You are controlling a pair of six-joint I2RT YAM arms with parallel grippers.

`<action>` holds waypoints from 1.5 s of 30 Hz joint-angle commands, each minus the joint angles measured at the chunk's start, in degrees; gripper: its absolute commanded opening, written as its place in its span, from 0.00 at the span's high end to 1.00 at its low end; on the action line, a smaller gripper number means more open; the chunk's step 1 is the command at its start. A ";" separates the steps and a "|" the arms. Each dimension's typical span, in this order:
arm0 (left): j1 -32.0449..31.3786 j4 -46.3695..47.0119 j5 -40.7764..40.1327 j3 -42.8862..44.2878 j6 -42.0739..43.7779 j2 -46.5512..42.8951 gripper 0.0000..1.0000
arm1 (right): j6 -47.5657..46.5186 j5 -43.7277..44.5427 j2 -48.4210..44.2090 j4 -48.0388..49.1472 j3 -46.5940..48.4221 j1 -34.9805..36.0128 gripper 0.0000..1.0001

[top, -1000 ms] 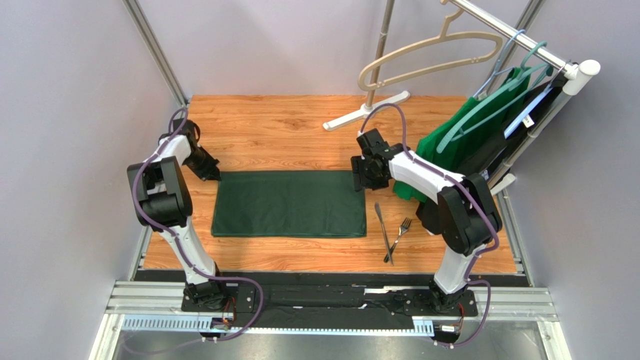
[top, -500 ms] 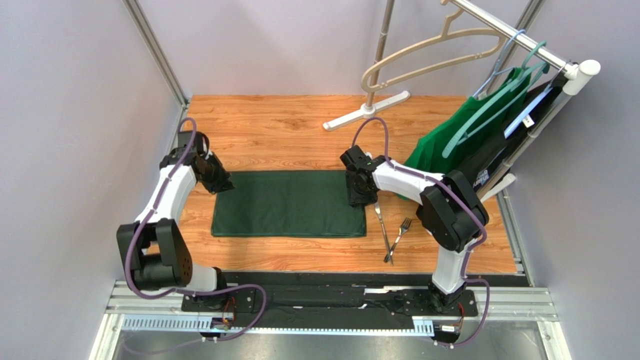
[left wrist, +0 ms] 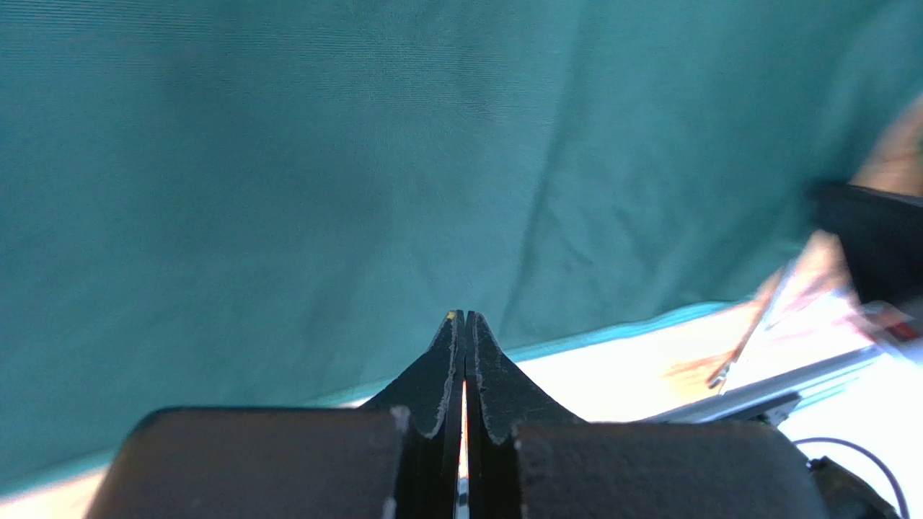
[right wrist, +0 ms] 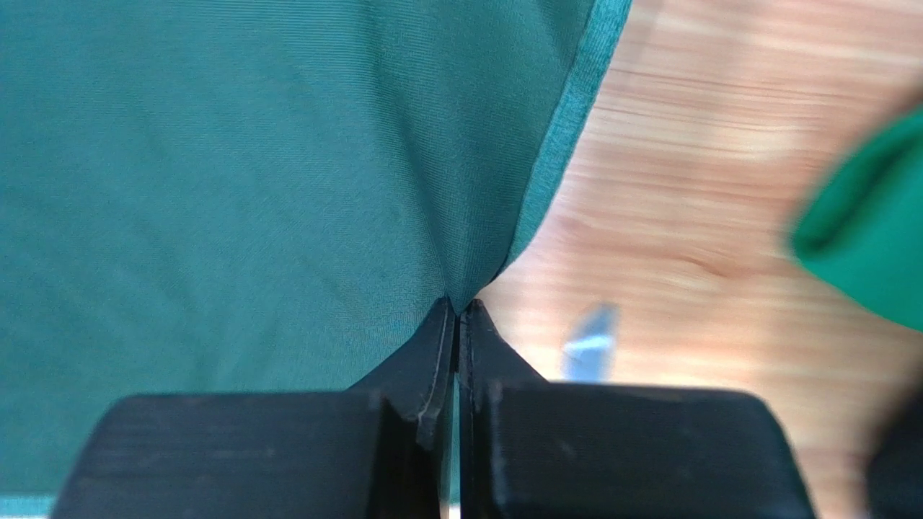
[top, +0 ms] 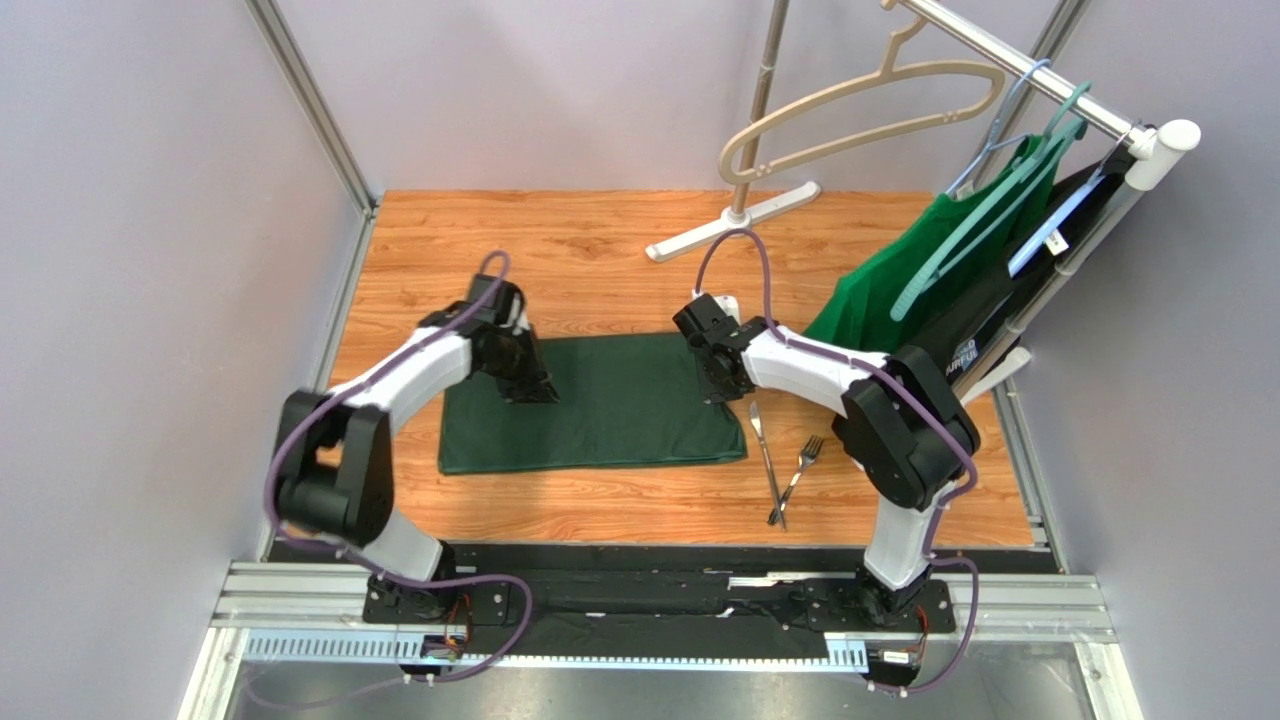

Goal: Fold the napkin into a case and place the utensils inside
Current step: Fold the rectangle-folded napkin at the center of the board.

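Napkin (top: 631,420): dark green, lying on the tabletop (top: 601,255) between the two arms, its left edge slanted.
Right hand (top: 727,384): pinched shut on the napkin's right edge, with the cloth puckered at the tips.
Left hand (top: 529,387): closed tight on the napkin's left part.
Utensils (top: 781,458): lying in a V just right of the napkin, on bare wood.

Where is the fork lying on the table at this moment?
In the top view the fork lies on the right side of the wooden table, near its front edge. It is just right of the knife, which lies beside the green napkin.
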 commanded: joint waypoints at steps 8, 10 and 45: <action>-12.60 4.60 -2.56 17.43 -12.42 24.21 1.00 | -10.33 2.62 -16.37 0.36 -0.66 -2.67 1.00; -14.53 4.52 -1.51 19.02 -14.44 27.47 1.00 | -10.69 0.88 -16.90 0.63 0.12 -3.02 1.00; -4.26 8.20 -2.39 -1.89 -6.71 11.83 1.00 | -5.24 -22.24 4.62 -1.48 26.67 6.12 1.00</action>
